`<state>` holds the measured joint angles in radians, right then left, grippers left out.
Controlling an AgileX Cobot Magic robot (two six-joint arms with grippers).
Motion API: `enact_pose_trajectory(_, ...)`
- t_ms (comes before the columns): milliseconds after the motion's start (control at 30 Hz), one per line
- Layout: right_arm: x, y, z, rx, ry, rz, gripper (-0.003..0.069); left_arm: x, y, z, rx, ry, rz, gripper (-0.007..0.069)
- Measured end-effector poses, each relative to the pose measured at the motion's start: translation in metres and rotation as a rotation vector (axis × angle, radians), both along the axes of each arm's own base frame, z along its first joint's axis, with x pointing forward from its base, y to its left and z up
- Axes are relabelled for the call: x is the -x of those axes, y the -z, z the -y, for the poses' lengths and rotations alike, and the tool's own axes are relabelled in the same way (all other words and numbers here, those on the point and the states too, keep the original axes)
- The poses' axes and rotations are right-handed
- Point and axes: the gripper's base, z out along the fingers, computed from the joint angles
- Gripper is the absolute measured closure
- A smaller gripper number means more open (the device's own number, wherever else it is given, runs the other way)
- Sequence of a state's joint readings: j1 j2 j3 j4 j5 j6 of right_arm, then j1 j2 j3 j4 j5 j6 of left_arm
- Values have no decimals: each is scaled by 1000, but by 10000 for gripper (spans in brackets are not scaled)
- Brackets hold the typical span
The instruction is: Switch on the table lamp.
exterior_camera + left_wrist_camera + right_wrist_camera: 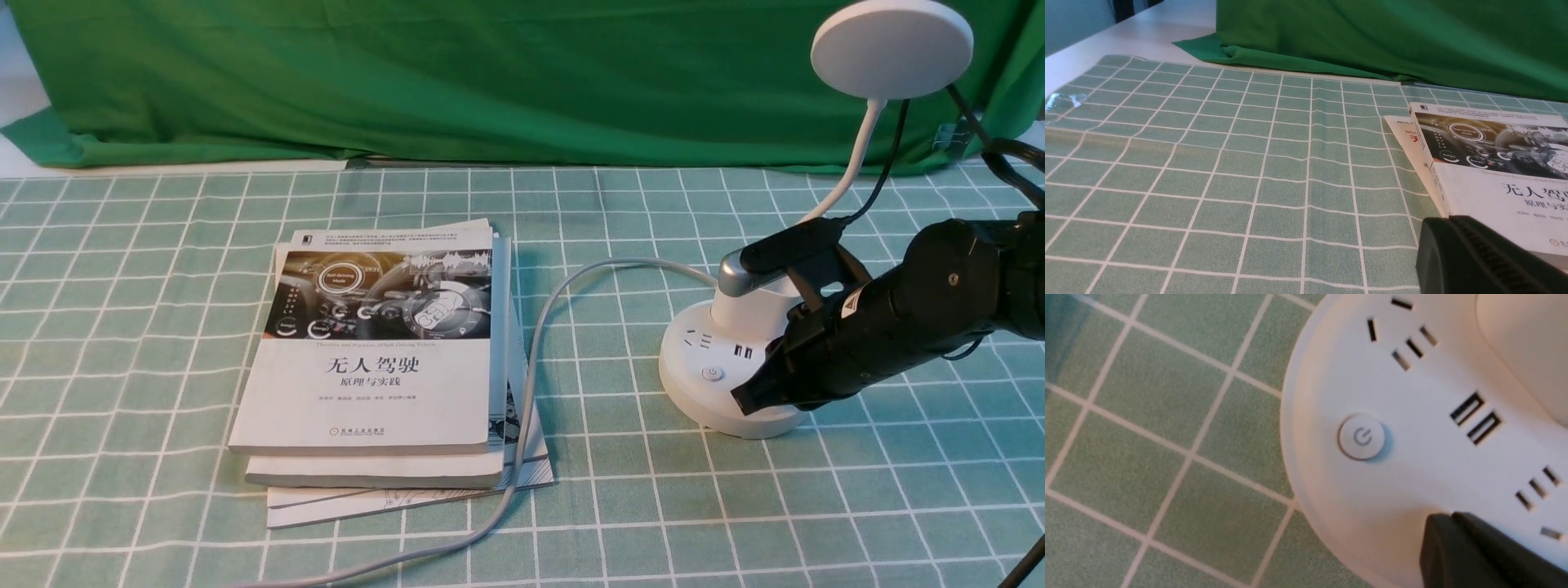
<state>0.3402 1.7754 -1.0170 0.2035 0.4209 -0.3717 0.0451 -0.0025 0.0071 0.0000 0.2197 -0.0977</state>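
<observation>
The white table lamp stands at the right, its flat disc head (891,49) high on a thin curved neck (857,155) above a round base (694,404) with sockets. A round power button (713,374) sits on the base's front. My right gripper (744,400) is shut with nothing in it, its tip low over the base's front rim, just right of the button. In the right wrist view the button (1361,437) lies a short way from the shut tip (1449,516). My left gripper (1447,220) is shut and empty beside the books.
A stack of books (384,351) lies mid-table, left of the lamp. The lamp's grey cord (531,392) runs from the base past the books' right edge to the front table edge. Green cloth (490,82) hangs behind. A black cable (886,171) hangs by the neck.
</observation>
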Motion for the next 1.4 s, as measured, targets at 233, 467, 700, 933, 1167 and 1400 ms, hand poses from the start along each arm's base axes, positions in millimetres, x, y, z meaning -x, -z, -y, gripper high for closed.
enact_pose_trajectory(233, -3, 6, -1, 0, 8, -10, 619, 0, 0, 0, 0, 0, 0, 603)
enact_pose_trajectory(467, -3, 3, -1, -3, 12, -11, 617, 0, 0, 0, 0, 0, 0, 603)
enact_pose_trajectory(700, 23, -37, 7, -43, 38, 8, 617, 0, 0, 0, 0, 0, 0, 603)
enact_pose_trajectory(933, 101, -106, 37, -184, 96, 317, 613, 0, 0, 0, 0, 0, 0, 603)
enact_pose_trajectory(1167, 187, -136, 69, -342, 130, 653, 601, 0, 0, 0, 0, 0, 0, 603)
enact_pose_trajectory(1400, 235, -134, 87, -439, 140, 836, 582, 0, 0, 0, 0, 0, 0, 603)
